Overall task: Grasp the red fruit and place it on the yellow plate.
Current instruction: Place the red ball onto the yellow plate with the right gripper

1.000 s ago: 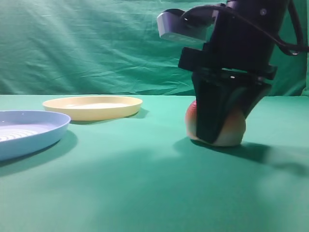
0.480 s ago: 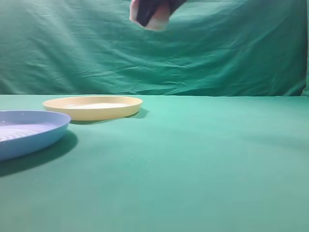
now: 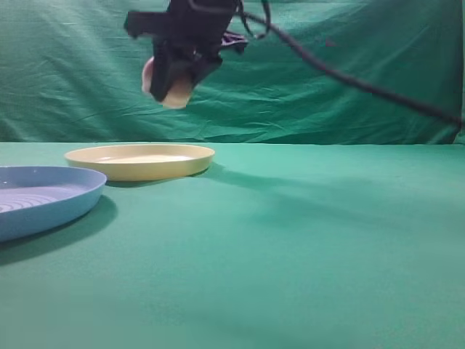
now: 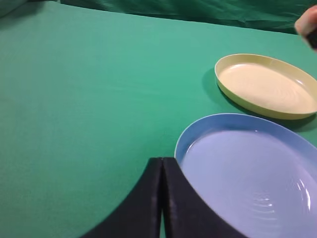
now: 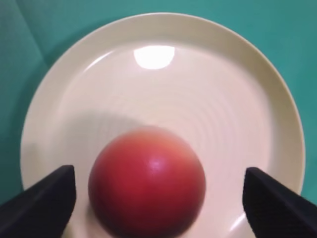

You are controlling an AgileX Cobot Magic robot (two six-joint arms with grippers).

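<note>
Red fruit (image 5: 147, 181) between spread fingers of right hand (image 3: 178, 69), no contact visible, above yellow plate (image 3: 139, 161). Left hand (image 4: 162, 198) pressed together, beside blue plate (image 4: 247, 173) on green counter (image 3: 290, 240).

Even overhead light, glare spot on the yellow plate (image 5: 154, 57), blurred red fruit (image 5: 147, 182).

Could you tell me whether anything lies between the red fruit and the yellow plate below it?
Nothing visible does. The red fruit hangs over the yellow plate, whose surface is bare; the blue plate sits off to one side.
</note>
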